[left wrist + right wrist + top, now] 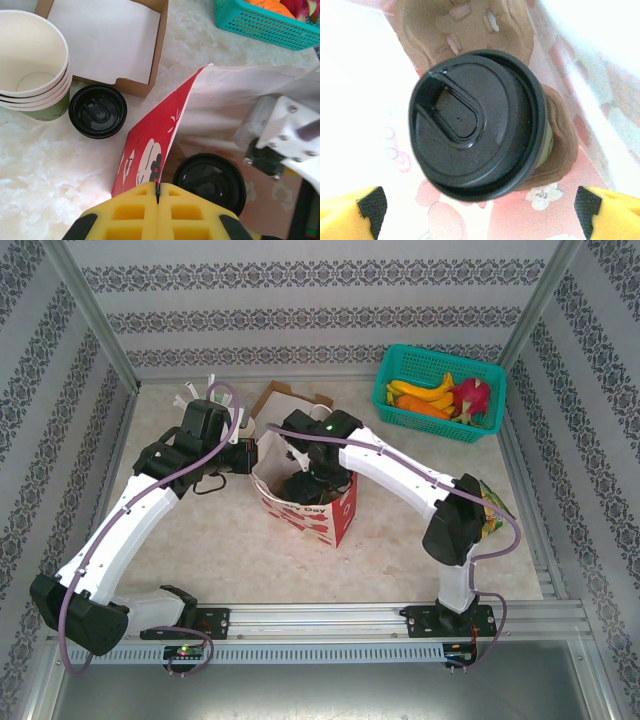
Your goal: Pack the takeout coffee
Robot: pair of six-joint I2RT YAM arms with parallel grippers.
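The takeout coffee [475, 125], a green cup under a round black lid, stands in a brown pulp carrier [470, 25] at the bottom of a red-and-white paper bag [318, 512]. My right gripper [480, 210] hangs inside the bag just above the lid, open, its yellow fingers wide on either side and touching nothing. My left gripper [158, 192] is shut on the bag's red rim [155, 145] and holds that side up. In the left wrist view the lidded coffee [210, 182] sits deep in the bag, with the right arm's white wrist [285, 125] beside it.
A stack of green cups [30, 75] and a loose black lid [97, 111] lie left of the bag, and an open brown box [107, 42] lies behind it. A teal basket of fruit [440, 390] stands at the back right. A snack packet [492, 510] lies by the right arm.
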